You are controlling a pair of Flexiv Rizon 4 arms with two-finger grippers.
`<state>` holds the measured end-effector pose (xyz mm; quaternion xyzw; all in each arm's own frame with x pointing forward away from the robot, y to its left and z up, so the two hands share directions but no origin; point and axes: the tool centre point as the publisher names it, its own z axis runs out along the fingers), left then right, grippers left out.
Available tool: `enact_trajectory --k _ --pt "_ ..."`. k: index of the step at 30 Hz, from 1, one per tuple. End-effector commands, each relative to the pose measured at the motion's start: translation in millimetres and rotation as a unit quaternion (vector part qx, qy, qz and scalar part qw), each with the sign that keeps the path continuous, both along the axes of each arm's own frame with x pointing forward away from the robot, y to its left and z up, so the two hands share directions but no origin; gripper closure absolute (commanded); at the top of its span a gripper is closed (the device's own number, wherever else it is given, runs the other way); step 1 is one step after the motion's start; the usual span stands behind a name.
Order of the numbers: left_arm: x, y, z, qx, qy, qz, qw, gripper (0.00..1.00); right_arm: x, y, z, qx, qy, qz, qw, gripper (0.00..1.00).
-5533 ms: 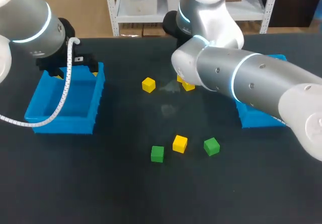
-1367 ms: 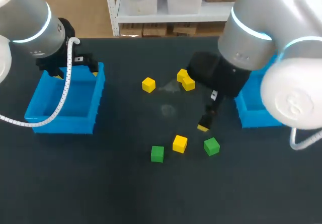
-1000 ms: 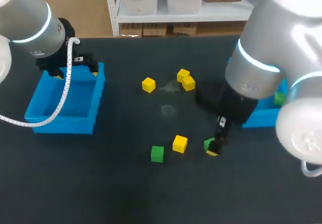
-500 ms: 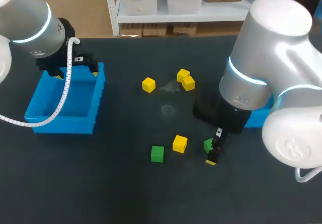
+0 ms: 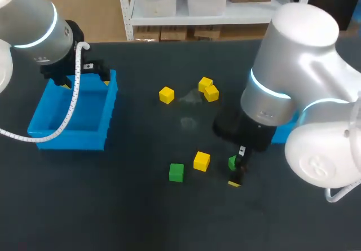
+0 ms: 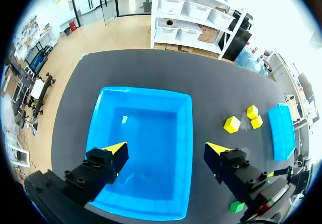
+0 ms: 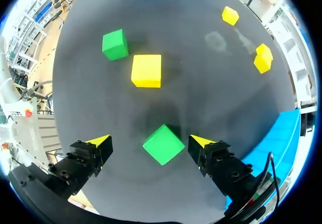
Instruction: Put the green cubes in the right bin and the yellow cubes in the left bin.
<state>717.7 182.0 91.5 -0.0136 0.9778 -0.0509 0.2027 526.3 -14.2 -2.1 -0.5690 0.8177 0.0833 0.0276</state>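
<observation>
1. The right gripper (image 7: 149, 142) stands low over the dark table (image 5: 130, 217), near and a little right of the middle. Its claw is wide open.
2. A green cube (image 7: 163, 144) lies on the table between the two fingers, and neither finger touches it.
3. In the head view the right arm (image 5: 293, 82) covers most of this cube.
4. A second green cube (image 5: 176, 172) lies further left, at about the same nearness. A yellow cube (image 5: 201, 161) sits between the two green ones, apart from both.
5. Three more yellow cubes lie on the far side of these. One is alone (image 5: 166, 95). To its right are two others (image 5: 205, 84) (image 5: 212, 93), which seem to touch each other.
6. The right bin (image 5: 280, 135) is blue and stands just right of the right gripper. The arm hides most of it.
7. The left gripper (image 6: 166, 147) hangs above the blue left bin (image 6: 146, 90) at the left side of the table. Its claw is wide and holds nothing.
</observation>
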Motion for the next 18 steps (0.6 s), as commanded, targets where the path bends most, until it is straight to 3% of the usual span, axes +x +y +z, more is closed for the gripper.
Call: enact_trajectory --k 1,2,4,6,8,18 --pt "-0.2 -0.7 0.2 0.001 0.0 0.001 1.0 0.0 3.1 0.8 -3.2 -0.007 0.006 0.004 1.0 0.01" --pt "-0.2 -0.7 0.2 0.001 0.0 0.001 1.0 0.0 3.2 0.0 -3.5 -0.007 0.006 0.003 1.0 0.52" --pt "-0.2 -0.7 0.2 0.001 0.0 0.001 1.0 0.0 3.9 -1.3 -3.7 -0.01 0.007 0.004 1.0 0.6" --pt "-0.2 -0.7 0.2 0.001 0.0 0.001 1.0 0.0 5.5 -2.6 -4.5 -0.013 0.007 0.004 1.0 0.82" --pt "-0.2 -0.7 0.2 0.001 0.0 0.001 1.0 0.0 7.4 -3.3 -4.8 -0.015 0.006 0.005 1.0 0.97" --pt "-0.2 -0.7 0.2 0.001 0.0 0.001 1.0 0.0 19.7 -9.9 1.4 -0.024 -0.015 -0.003 1.0 1.0"
